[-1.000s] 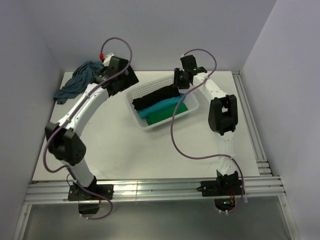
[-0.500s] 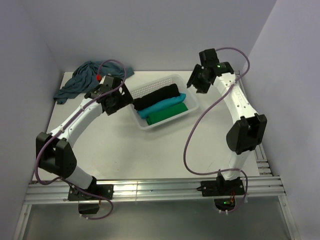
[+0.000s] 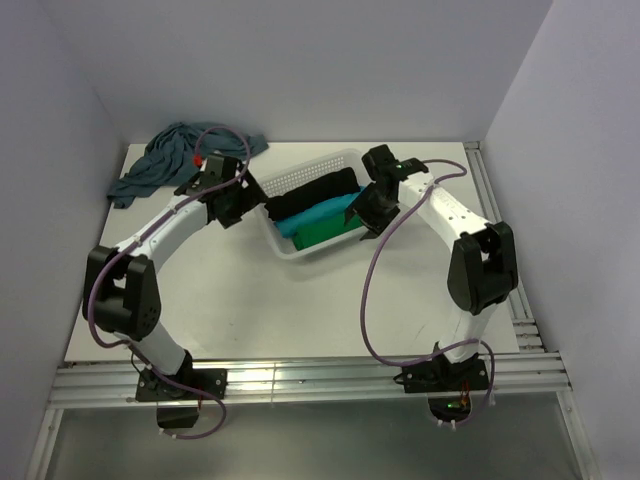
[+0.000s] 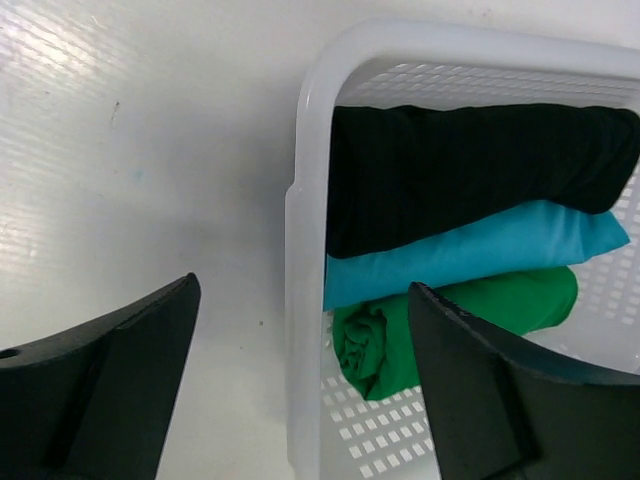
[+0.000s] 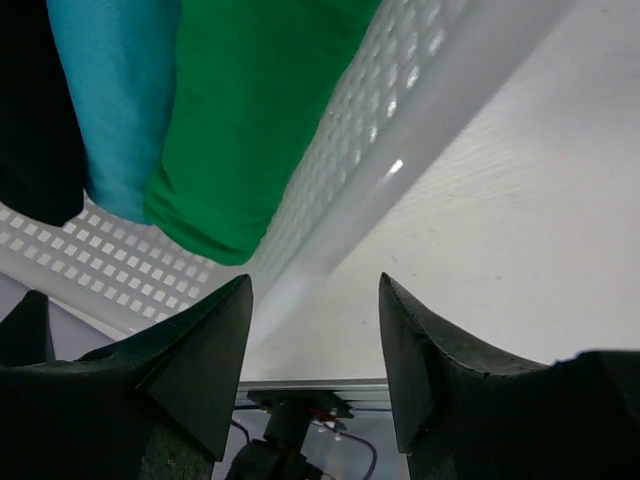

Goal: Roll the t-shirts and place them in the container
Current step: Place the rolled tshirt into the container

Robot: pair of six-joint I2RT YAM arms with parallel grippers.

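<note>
Above the white table, the left gripper and right gripper hang spread and empty at the basket ends.

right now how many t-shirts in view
4: rolled black shirt, turquoise shirt and green shirt in the white plastic mesh basket; crumpled dusty-blue shirt at the table's far-left corner. Others may be hidden.

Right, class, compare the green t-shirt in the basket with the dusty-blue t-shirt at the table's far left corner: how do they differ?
The green t-shirt is rolled into a tight bundle; the dusty-blue t-shirt lies in a loose crumpled heap. The green t-shirt sits inside the white basket, against a turquoise t-shirt; the dusty-blue t-shirt lies on the table, outside it. Both are plain soft cloth.
</note>
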